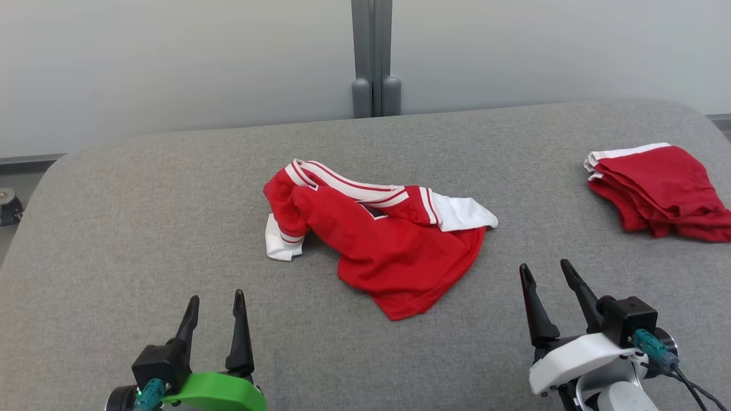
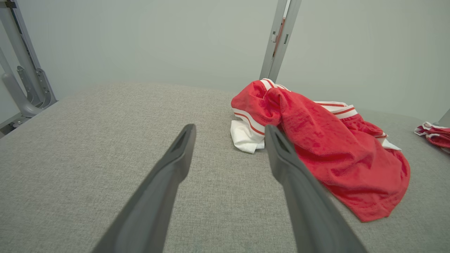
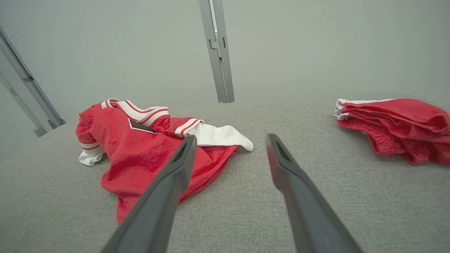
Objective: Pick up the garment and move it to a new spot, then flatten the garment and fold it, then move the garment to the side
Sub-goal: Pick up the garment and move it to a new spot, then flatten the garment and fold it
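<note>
Two empty grippers flank the crumpled red garment [image 1: 394,251] lying mid-table [image 1: 143,228] in the head view. The left gripper [image 1: 217,294] and right gripper [image 1: 544,265] both stand spread, and the right looks nearer. The left wrist view puts the garment ahead-right, while the right wrist view puts it ahead-left, lying crosswise.

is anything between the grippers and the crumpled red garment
Nothing visible does. Only bare grey surface lies between the crumpled garment and either the left gripper or the right gripper. The folded red pile sits off to the right.
</note>
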### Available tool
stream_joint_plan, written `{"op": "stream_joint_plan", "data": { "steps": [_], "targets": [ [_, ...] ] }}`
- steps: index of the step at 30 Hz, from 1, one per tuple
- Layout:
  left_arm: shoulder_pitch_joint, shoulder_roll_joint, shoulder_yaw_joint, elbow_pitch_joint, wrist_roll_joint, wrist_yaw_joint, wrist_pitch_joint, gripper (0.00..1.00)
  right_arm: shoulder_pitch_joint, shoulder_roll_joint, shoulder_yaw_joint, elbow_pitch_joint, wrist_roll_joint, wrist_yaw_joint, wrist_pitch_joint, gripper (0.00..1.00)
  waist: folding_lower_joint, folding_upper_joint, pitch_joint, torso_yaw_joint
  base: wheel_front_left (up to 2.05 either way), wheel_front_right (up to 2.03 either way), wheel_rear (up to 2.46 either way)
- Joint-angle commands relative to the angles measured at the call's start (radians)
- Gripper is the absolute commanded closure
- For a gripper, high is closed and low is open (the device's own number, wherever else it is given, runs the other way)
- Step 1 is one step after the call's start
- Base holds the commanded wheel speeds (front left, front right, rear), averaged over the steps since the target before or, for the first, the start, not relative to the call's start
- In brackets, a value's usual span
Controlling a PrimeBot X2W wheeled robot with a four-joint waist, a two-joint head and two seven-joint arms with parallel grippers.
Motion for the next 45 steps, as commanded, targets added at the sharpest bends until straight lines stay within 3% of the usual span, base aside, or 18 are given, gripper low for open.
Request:
{"op": "stream_joint_plan", "data": {
  "steps": [1, 21, 29, 45],
  "targets": [
    [0.015, -0.001, 0.007, -0.002, 0.011, -0.005, -0.003, 0.00, 0.006, -0.003, -0.001, 0.003, 0.000, -0.002, -0.007, 0.00, 0.0001, -0.0001, 0.000, 0.000, 0.00, 0.00, 0.00],
    [0.004, -0.018, 0.031, 0.020, 0.030, -0.026, -0.003, 0.00, -0.012, -0.003, -0.007, 0.021, -0.009, -0.002, -0.013, 0.00, 0.0001, -0.0001, 0.018, 0.016, 0.00, 0.00, 0.00],
    [-0.033, -0.029, 0.022, 0.013, 0.044, -0.034, -0.003, 0.00, -0.087, -0.002, -0.003, 0.043, -0.096, -0.002, 0.019, 0.00, 0.0001, -0.0001, 0.073, 0.065, 0.00, 0.00, 0.00],
    [-0.091, -0.074, 0.018, 0.013, 0.070, -0.058, -0.003, 0.00, -0.410, -0.046, -0.037, 0.399, -0.338, -0.002, 0.051, 0.00, 0.0001, -0.0001, 0.220, 0.224, 0.00, 0.00, 0.00]
  ]
}}
